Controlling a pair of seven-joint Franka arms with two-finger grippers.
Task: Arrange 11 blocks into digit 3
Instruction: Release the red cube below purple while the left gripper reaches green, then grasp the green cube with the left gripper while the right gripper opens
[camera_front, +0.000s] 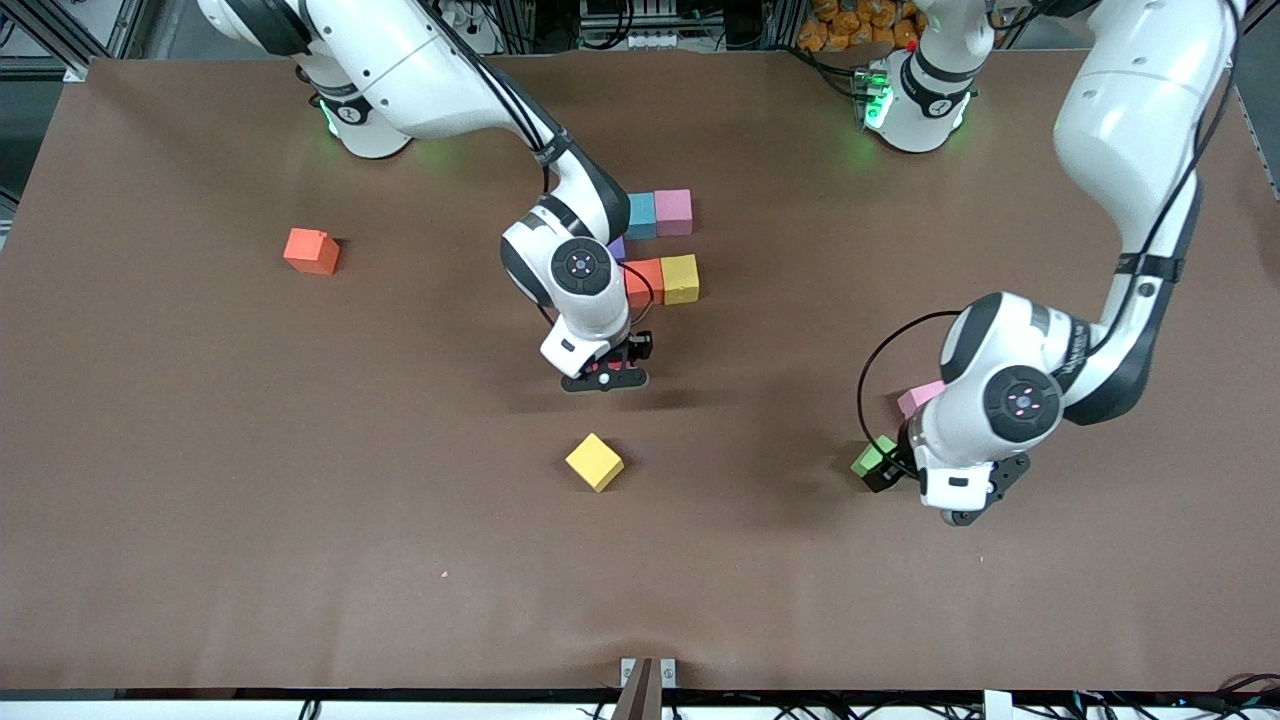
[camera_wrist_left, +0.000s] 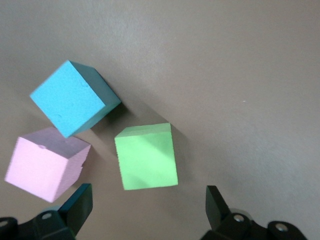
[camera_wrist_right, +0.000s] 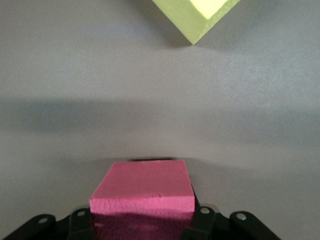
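Pink-red block (camera_wrist_right: 142, 192) sits clamped in the right end effector (camera_front: 605, 378), above the desk (camera_front: 200, 450) between the started digit (camera_front: 660, 250) and the loose yellow block (camera_front: 594, 461). Left end effector (camera_wrist_left: 145, 210) gapes wide over a green block (camera_wrist_left: 146, 156); descending skewed, it could nudge neighbouring teal (camera_wrist_left: 75, 97) and pink (camera_wrist_left: 45, 162) cubes.

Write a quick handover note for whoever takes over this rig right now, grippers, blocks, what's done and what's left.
Right gripper: shut on a pink-red block, over bare table near the lone yellow block.
Left gripper: open over the green block, beside pink and teal ones.
Done: a few cubes clustered mid-table.
Left: most of the 3; a red-orange block sits toward the right arm's end.
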